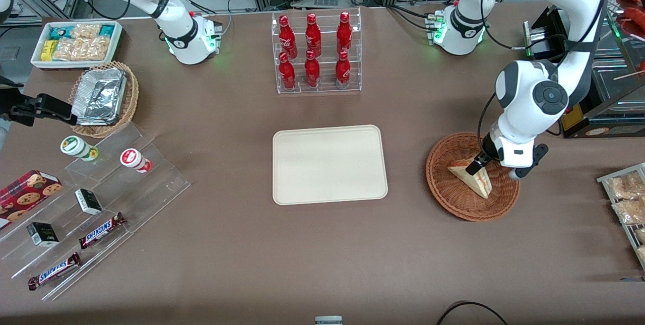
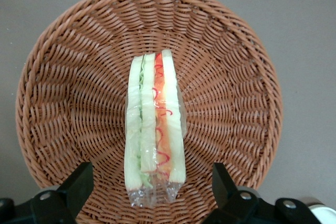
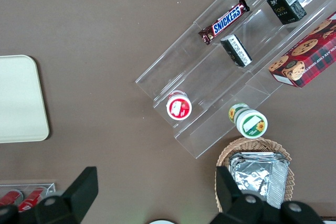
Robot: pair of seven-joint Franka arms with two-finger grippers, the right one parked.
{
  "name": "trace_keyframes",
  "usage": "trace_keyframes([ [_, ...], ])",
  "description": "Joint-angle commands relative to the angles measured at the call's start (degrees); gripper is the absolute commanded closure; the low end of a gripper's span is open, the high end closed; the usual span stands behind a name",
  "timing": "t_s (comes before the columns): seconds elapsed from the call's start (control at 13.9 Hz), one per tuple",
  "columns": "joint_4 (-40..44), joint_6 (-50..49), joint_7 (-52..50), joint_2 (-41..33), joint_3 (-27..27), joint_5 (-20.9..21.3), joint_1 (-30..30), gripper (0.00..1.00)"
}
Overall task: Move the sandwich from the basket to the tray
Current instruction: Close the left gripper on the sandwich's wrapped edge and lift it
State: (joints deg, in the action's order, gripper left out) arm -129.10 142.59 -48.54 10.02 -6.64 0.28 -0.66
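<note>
Jaws wide, straddling sandwich

- The gripper hangs low over the basket, its body covering part of the rim and weave.
- The sandwich has its upper end tucked under the black fingers.
- Gripper fingers run out of the wrist frame.

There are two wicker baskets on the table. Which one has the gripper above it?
The round reddish-brown basket holding the sandwich: the gripper hovers open over it. The lighter tan basket, toward the parked arm's end, holds foil containers.
</note>
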Motion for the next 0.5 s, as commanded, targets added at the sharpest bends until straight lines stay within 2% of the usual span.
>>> trace_keyframes([
  [0.0, -0.9, 2.6, -0.9, 1.0, -0.4, -0.5, 0.3, 0.0],
  [0.43, -2.3, 6.8, -0.9, 3.3, -0.4, -0.5, 0.7, 0.0],
])
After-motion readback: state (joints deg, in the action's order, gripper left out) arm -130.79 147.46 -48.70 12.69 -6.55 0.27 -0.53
